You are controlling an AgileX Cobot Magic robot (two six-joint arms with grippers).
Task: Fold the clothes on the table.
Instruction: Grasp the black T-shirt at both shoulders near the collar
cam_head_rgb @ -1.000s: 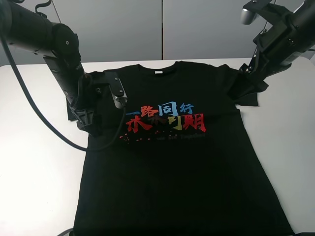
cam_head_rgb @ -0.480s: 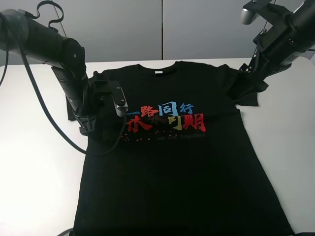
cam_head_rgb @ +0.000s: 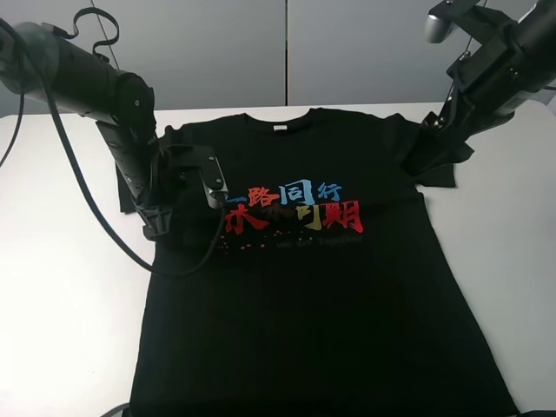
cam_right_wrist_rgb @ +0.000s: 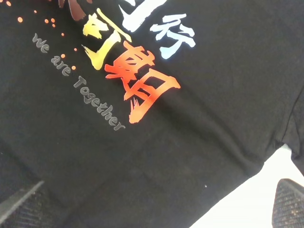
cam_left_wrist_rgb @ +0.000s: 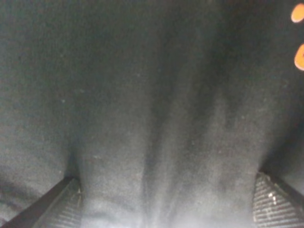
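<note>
The black T-shirt (cam_head_rgb: pixel 330 295) lies flat and face up on the white table (cam_head_rgb: pixel 61 313), collar (cam_head_rgb: pixel 280 117) toward the far edge and hem running out at the near edge of the high view. Its coloured print (cam_head_rgb: pixel 291 208) sits across the chest.

The left gripper (cam_head_rgb: pixel 165 228) is pressed down on the shirt just inside the sleeve (cam_head_rgb: pixel 129 187) on its side. In the left wrist view its 2 fingers (cam_left_wrist_rgb: pixel 66 204) stand wide apart, released, with a ridge of wrinkled cloth rising between them. A black cable (cam_head_rgb: pixel 174 265) loops from that arm over the fabric.

The right gripper (cam_head_rgb: pixel 432 149) is above the other sleeve (cam_head_rgb: pixel 441 174), black on black, not touching it. In the right wrist view its fingers (cam_right_wrist_rgb: pixel 289 202) are spread and nothing is between them; the print (cam_right_wrist_rgb: pixel 137 90) and a corner of bare table (cam_right_wrist_rgb: pixel 247 204) beyond the shirt's edge show.

Wide bare table lies on both sides of the shirt, more on the left arm's side. A narrow white strip runs behind the collar.
</note>
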